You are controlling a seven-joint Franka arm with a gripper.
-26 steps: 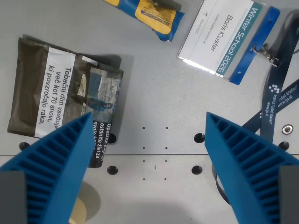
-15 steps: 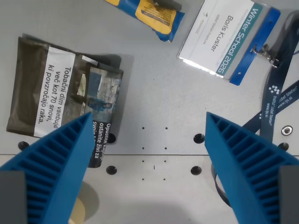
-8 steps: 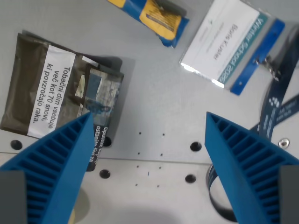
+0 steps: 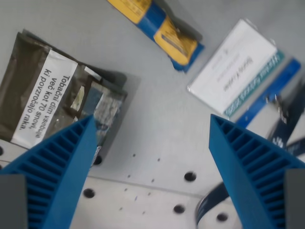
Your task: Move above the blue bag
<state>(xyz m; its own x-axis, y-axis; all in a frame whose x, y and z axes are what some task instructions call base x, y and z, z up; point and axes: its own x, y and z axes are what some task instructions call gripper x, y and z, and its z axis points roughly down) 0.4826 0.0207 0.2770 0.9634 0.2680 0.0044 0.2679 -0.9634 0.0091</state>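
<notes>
Now, nearest first:
End effector: my end effector (image 4: pixel 151 176) is spread wide with nothing between its two blue fingers (image 4: pixel 52 176), which fill the view at 7 and 5 o'clock.
Tabletop: the grey tabletop (image 4: pixel 157 119) with its bolt holes lies under the gap.
Tobacco pouch: the brown tobacco pouch (image 4: pixel 45 102) sits at 9 o'clock, partly behind my left-hand finger.
Name badge: the white name badge (image 4: pixel 233 67) lies at 2 o'clock, its dark lanyard (image 4: pixel 286 138) trailing toward 4 o'clock.
Blue bag: the blue bag (image 4: pixel 159 31), blue and yellow, lies at 12 o'clock, well apart from my fingers.
Just changed: the whole scene has tilted and slid down the view, so my camera moved; more of the bag now shows.
Meaning: I judge I am travelling toward the bag, not yet above it.
Versus earliest frame: then only the bag's lower end showed, cropped by the top edge.
</notes>
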